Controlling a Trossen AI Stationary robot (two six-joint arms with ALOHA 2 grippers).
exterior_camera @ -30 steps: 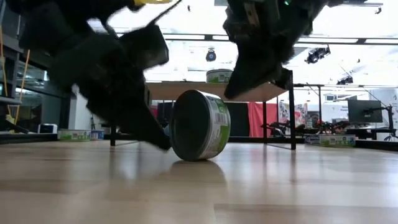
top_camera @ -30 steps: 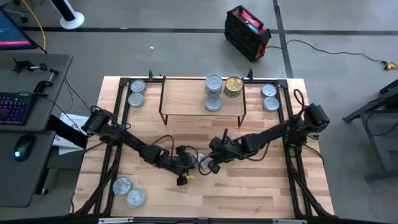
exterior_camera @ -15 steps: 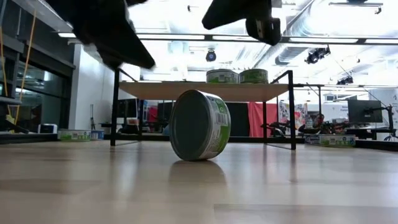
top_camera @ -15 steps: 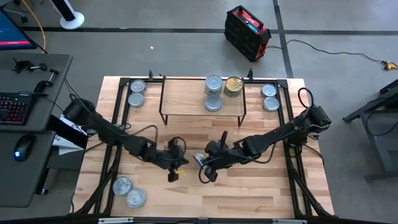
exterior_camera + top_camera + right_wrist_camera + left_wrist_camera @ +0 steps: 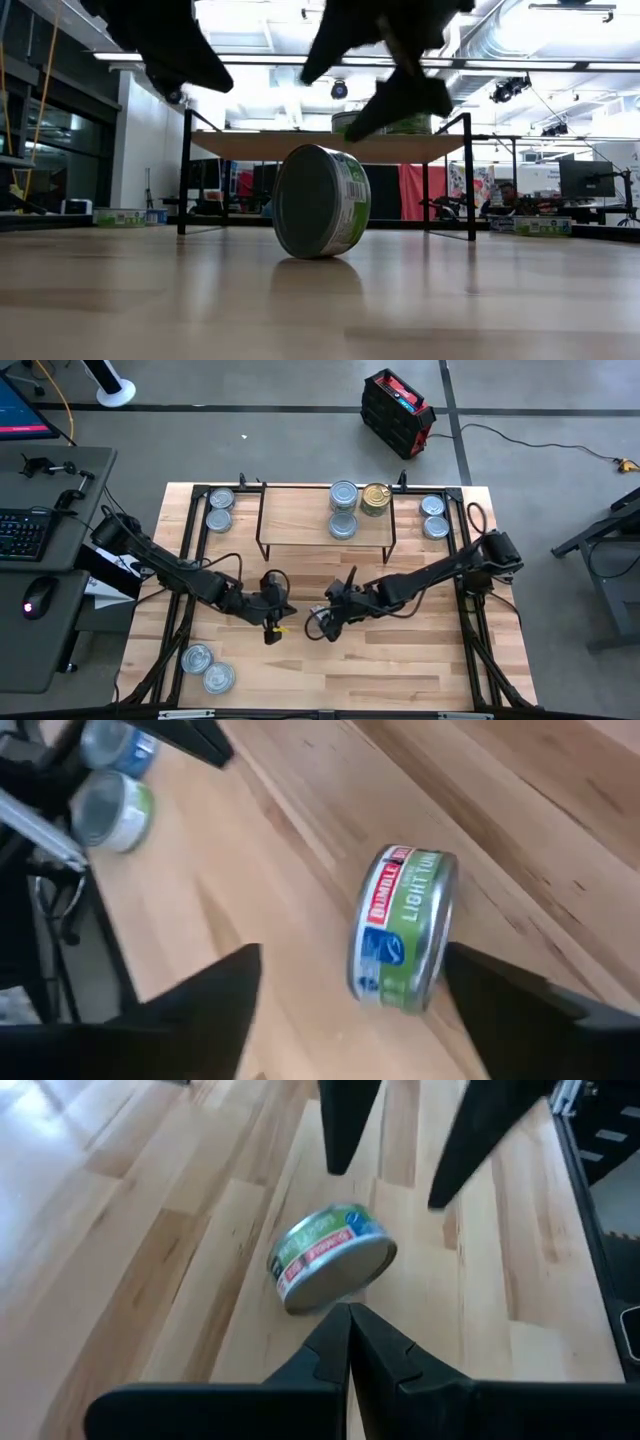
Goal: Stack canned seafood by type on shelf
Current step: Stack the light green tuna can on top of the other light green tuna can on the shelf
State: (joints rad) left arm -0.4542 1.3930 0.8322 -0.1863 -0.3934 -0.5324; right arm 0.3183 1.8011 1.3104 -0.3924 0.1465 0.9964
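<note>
Tuna tin (image 5: 403,927), one, green-and-blue label with silver lid, standing on its edge on the bare wooden tabletop (image 5: 400,670), in the open middle area in front of the shelf; held by neither gripper. Shelf (image 5: 300,518): light-wood board on thin black wire legs, at the back of the table, carrying two silver-lidded tins (image 5: 343,508) one behind the other and one gold tin (image 5: 376,498) just beside the rear one, all towards its right end. Further tins on the tabletop: a pair (image 5: 220,508) left of the shelf, a pair (image 5: 433,516) right of it, and a pair (image 5: 208,668) at the near left corner. Right gripper (image 5: 322,624): low over the table centre, fingers (image 5: 215,1010) spread wide apart with the upright tin between them in the right wrist view, not touching it. Left gripper (image 5: 272,622): near the centre, a little to the left of the tin, fingers (image 5: 345,1350) pressed together and empty, tips pointing at the tin from just beside it. In the low view the tin (image 5: 320,200) is apart from both dark grippers hanging above it.
</note>
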